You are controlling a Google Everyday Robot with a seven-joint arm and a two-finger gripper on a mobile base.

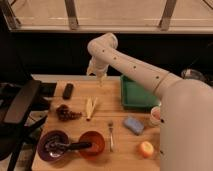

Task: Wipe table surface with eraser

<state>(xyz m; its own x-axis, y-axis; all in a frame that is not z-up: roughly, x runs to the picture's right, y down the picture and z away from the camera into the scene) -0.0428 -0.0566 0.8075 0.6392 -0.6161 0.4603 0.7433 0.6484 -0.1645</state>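
Observation:
The eraser (pixel 67 90) is a small black oblong block lying on the table surface (pixel 107 102), a light tan wooden top, near its back left. My gripper (pixel 99 77) hangs from the white arm above the table's back edge, to the right of the eraser and apart from it. It holds nothing that I can see.
A green tray (pixel 138 96) stands at the back right. Pale yellow sticks (pixel 91 107), dark grapes (pixel 67 114), a fork (pixel 111 134), a blue-grey pad (pixel 133 125), two bowls (pixel 55 146) (pixel 92 144), an orange fruit (pixel 146 149) and a cup (pixel 156 116) lie on the table. A black chair (pixel 20 105) stands at the left.

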